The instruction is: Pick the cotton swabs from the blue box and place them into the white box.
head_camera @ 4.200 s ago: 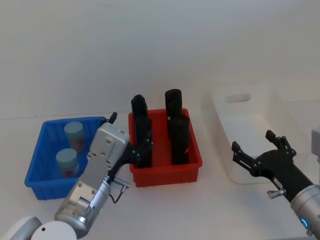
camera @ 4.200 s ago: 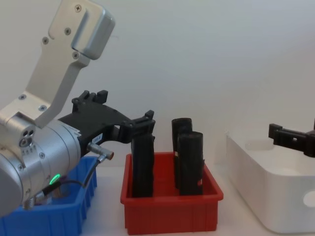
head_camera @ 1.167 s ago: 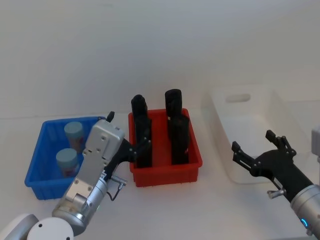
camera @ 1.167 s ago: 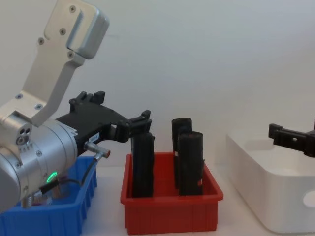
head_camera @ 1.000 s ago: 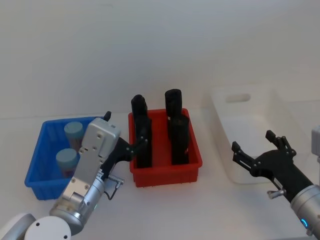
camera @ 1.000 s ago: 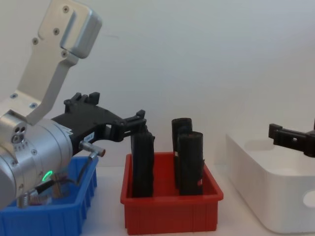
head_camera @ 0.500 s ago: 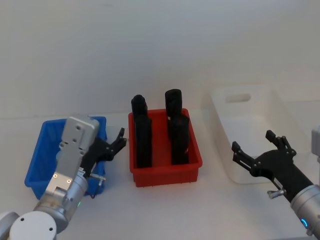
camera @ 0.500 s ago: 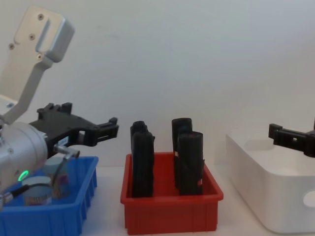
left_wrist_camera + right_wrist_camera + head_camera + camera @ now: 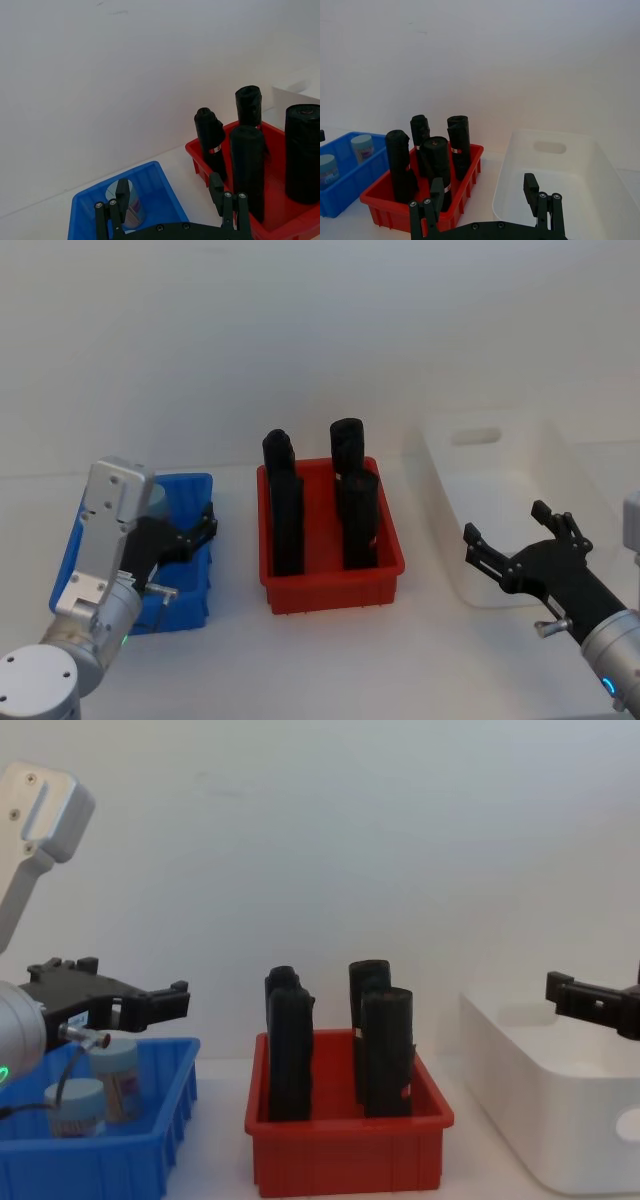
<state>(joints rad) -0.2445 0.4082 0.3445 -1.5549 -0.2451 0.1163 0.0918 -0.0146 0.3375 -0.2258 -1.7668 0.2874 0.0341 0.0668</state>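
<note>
Splayed right hand near the white box

Two cotton swabs, four rolls, one blue box, red box, white box

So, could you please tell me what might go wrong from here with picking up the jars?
1. The open left gripper hangs over the blue box, where two cotton swab jars stand close; its fingers closing on one could tip the other.
2. The tall black rolls in the red bin stand between it and the white box, so a low carry might clip them.
</note>
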